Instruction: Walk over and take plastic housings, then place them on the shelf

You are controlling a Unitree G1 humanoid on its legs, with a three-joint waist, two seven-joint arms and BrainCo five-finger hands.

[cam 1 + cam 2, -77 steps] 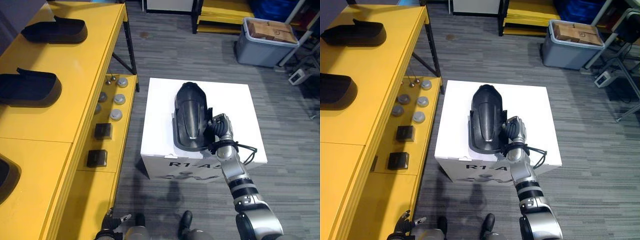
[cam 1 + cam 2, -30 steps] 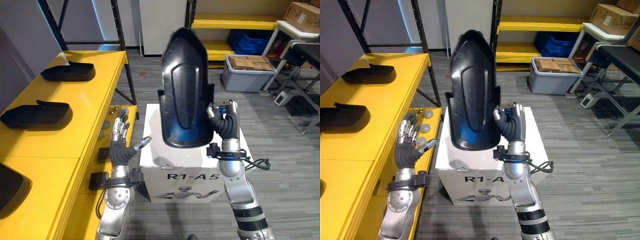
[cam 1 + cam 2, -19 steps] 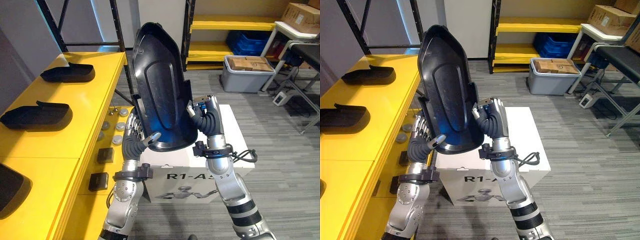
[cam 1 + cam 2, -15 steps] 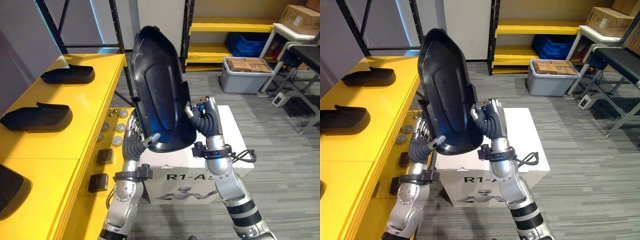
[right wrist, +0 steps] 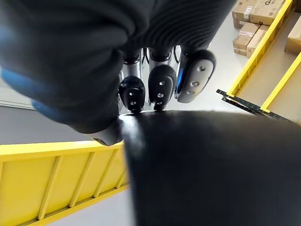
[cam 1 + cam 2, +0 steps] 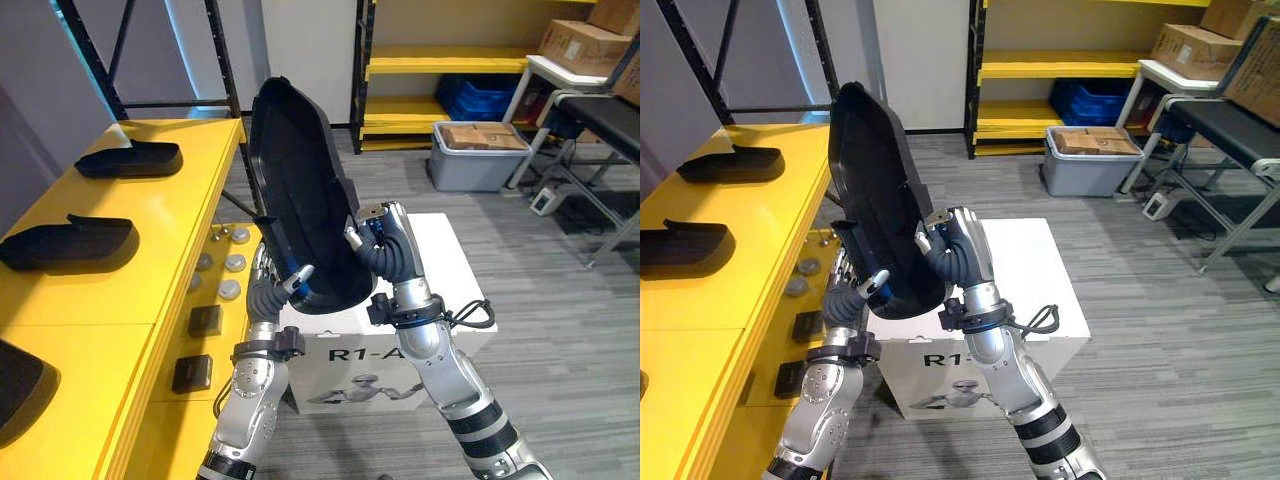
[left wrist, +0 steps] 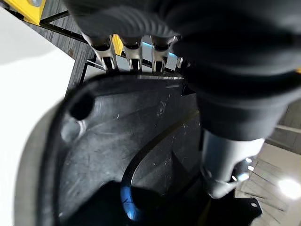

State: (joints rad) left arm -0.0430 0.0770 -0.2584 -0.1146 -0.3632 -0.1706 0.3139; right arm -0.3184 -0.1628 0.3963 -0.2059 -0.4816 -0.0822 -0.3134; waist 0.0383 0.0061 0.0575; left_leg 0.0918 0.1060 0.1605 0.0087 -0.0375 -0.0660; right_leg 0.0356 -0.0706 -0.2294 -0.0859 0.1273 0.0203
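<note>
Yellow shelf [image 6: 110, 290]: blk housings [image 6: 68, 243] on top; white box [image 6: 440, 260] on floor [image 6: 560, 330].

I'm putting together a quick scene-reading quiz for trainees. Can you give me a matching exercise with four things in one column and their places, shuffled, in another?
Things
1. raised plastic housing
2. grey bin
3. blue crate
4. flat-lying plastic housing

Places
A. on top of the yellow shelf
B. on the floor, with cardboard boxes in it
C. gripped between the left hand and the right hand
D. low in the far yellow rack

Pairs: 1-C, 2-B, 3-D, 4-A
</note>
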